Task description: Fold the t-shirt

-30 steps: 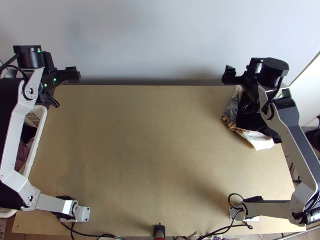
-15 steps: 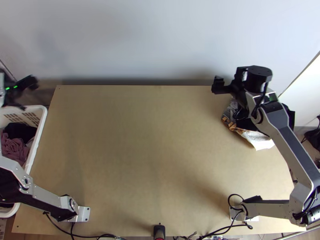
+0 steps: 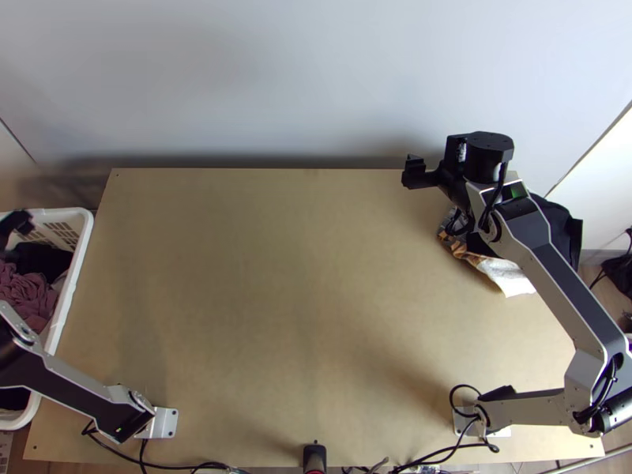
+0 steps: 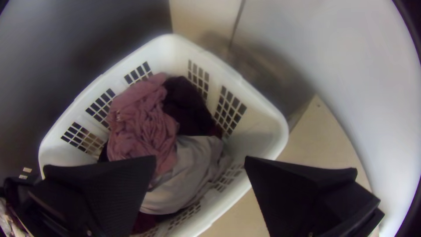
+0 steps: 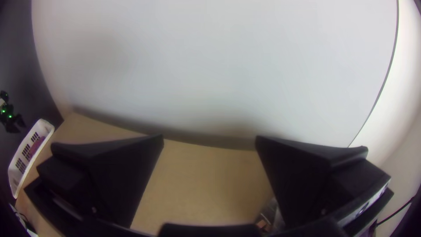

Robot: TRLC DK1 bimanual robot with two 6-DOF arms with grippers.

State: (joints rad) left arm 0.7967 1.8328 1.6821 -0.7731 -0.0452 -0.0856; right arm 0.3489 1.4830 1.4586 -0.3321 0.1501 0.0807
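My left hand (image 3: 17, 223): fingers wide apart, well out to my left. My right hand (image 3: 415, 172): forward, fingers likewise parted, arm (image 3: 562, 284) bent.

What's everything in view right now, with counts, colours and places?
Table: one, light wood, between the arms
Basket: one, white, left of the table
Pink cloth: one, bunched, in basket
Dark cloth: one, beside the pink
Pale grey cloth: one, in basket
Cloth heap: one, patterned, white and black, table's far right
Cables: several, black, near edge
Wall: one, pale, behind table
Left gripper: one, black, open over basket
Right gripper: one, black, open, table's far side
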